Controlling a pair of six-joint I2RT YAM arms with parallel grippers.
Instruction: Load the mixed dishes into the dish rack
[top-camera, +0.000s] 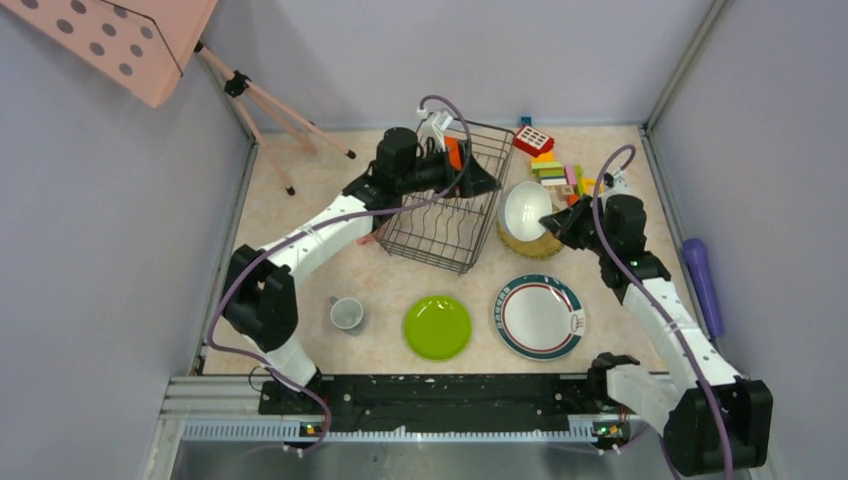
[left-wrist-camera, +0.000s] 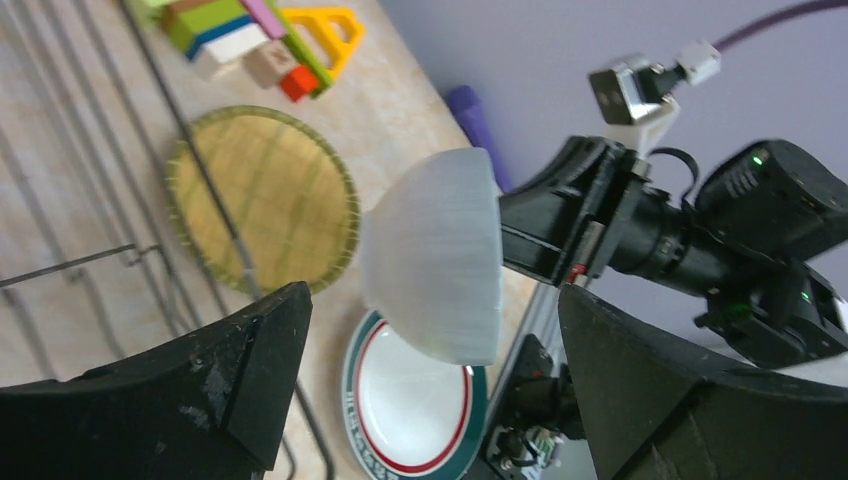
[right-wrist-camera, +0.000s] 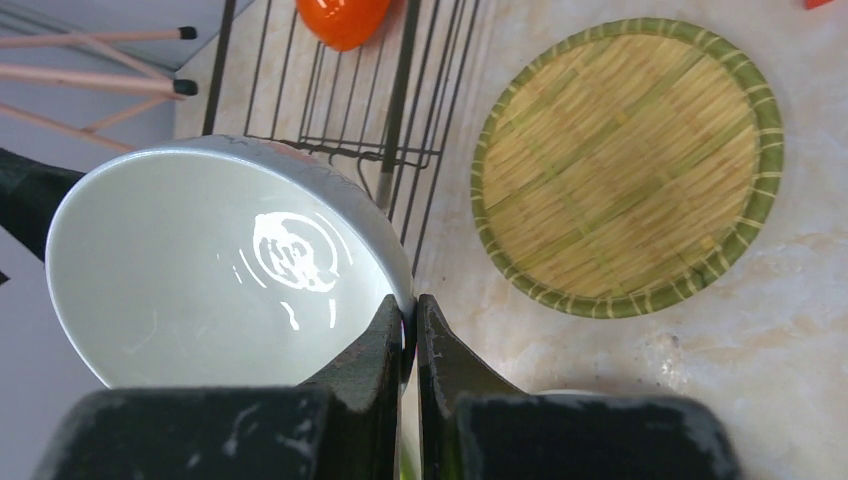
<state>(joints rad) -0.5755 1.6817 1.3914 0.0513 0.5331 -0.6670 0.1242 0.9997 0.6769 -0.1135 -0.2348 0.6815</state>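
One whitish round bowl (right-wrist-camera: 200, 270) hung clenched by its rim in the right claw (right-wrist-camera: 410, 305), above the round woven straw mat (right-wrist-camera: 625, 165). Just ahead of that claw stood the dark wire dish rack (right-wrist-camera: 400, 100); next, the bowl probably needed carrying over its wall. The left claw (left-wrist-camera: 430, 310) gaped, released.

The table (top-camera: 390, 290) has a pale, marbled beige top. A dark wire dish rack (top-camera: 445, 215) stands near the middle of the far edge. Just to its right lies a round straw mat (right-wrist-camera: 628, 165), flat on the surface. Toy blocks (top-camera: 556, 175) and a red toy (top-camera: 533, 140) sit towards the far right corner. Along the near edge, left to right, are a small cup (top-camera: 346, 313), a lime-green plate (top-camera: 437, 327) and a white plate (top-camera: 538, 317) with a dark rim, all apart. A purple cylinder (top-camera: 702, 280) lies at the right edge. The feet of a tripod (top-camera: 300, 125) rest by the far left corner.
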